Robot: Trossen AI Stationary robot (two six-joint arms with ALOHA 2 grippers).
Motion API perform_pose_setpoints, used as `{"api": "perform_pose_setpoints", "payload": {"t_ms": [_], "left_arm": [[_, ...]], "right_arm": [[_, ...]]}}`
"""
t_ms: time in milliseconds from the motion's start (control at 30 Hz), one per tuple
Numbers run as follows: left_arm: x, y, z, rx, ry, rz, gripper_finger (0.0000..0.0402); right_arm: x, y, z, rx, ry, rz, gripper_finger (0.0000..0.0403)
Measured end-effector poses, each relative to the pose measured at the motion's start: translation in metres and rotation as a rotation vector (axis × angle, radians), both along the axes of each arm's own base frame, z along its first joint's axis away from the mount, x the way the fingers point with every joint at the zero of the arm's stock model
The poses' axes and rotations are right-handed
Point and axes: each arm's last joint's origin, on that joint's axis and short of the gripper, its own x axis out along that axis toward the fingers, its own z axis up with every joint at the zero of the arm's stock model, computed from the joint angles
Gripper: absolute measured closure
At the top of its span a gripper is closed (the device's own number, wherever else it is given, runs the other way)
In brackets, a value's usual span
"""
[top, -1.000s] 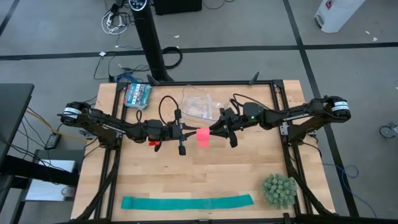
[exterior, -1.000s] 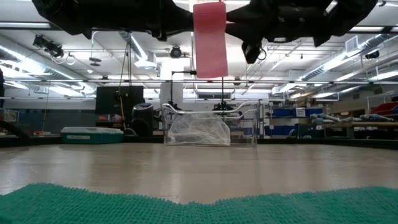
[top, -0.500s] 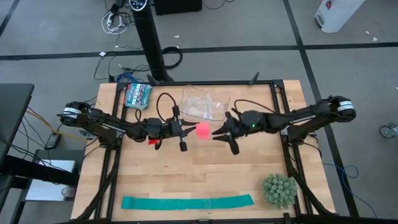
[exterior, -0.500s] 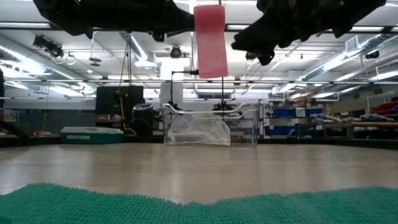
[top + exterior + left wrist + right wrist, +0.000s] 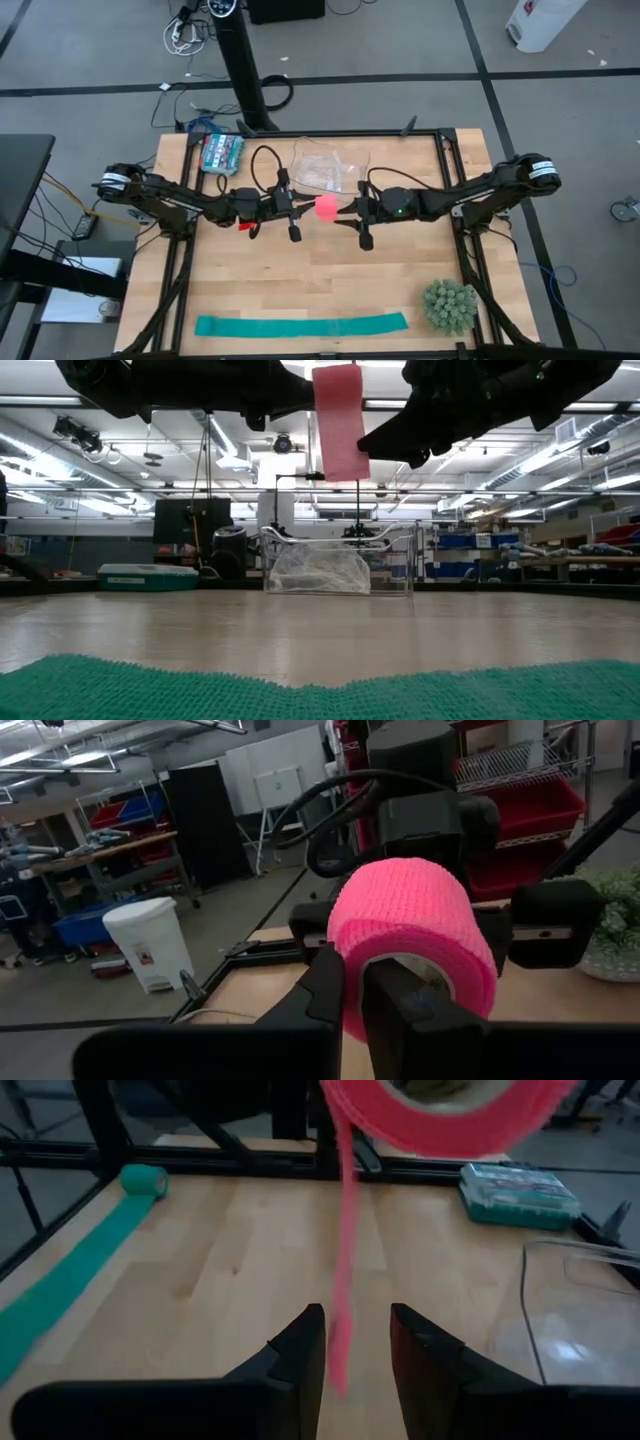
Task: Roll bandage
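Note:
The pink bandage (image 5: 327, 208) is a small roll held above the table's middle by my left gripper (image 5: 308, 208), which is shut on it. The roll is in the middle of the left wrist view (image 5: 410, 920). A loose tail (image 5: 340, 430) hangs down from the roll, clear of the table. My right gripper (image 5: 346, 213) is open, just right of the roll. In the right wrist view its two fingers (image 5: 300, 1345) stand on either side of the hanging tail (image 5: 341, 1270); I cannot tell whether they touch it. My left gripper holds the roll by its wall (image 5: 348, 1005): one finger (image 5: 405, 1005) reaches into the hollow core and the other (image 5: 322, 985) lies outside. The fingers come level from the table's left. The roll is lifted clear of the table, with its tail hanging slack below it.
A teal-green strip (image 5: 300, 325) lies flat along the near edge, with its rolled end (image 5: 145, 1180) at the left. A green spiky ball (image 5: 448, 305) sits near right. A clear plastic bag (image 5: 325, 170) and a teal box (image 5: 221, 152) lie at the far side.
My right gripper has drawn back from the bandage toward the table's right edge, then come back toward the roll and the hanging tail. Seen from above, the bandage was a longer pink patch reaching toward the near edge; now only the round roll shows.

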Motion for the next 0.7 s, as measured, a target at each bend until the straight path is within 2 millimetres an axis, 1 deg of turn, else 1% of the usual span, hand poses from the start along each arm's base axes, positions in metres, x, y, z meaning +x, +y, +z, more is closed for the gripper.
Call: {"api": "perform_pose_setpoints", "payload": {"t_ms": [167, 233, 300, 400, 467, 567, 700], "left_arm": [[0.000, 0.000, 0.003, -0.010, -0.031, -0.001, 0.0372], [0.000, 0.000, 0.004, -0.015, -0.042, -0.001, 0.0372], [0.000, 0.000, 0.004, -0.019, -0.047, -0.002, 0.0372], [0.000, 0.000, 0.005, -0.032, -0.056, -0.003, 0.0372], [0.000, 0.000, 0.005, -0.042, -0.058, -0.004, 0.0372], [0.000, -0.001, 0.004, -0.054, -0.058, -0.040, 0.0371], [0.000, -0.003, 0.003, -0.075, -0.044, -0.122, 0.0371]], "right_arm": [[0.005, 0.001, -0.003, -0.014, -0.032, 0.008, 0.0299], [0.008, 0.001, -0.004, -0.024, -0.048, 0.011, 0.0306], [0.010, 0.001, -0.006, -0.030, -0.058, 0.011, 0.0323], [0.012, -0.002, -0.012, -0.040, -0.034, 0.009, 0.0375], [0.012, -0.005, -0.015, -0.052, -0.003, -0.002, 0.0394], [0.010, -0.014, -0.015, -0.069, 0.019, -0.056, 0.0396], [0.008, -0.028, -0.004, -0.140, -0.037, -0.119, 0.0401]]}}
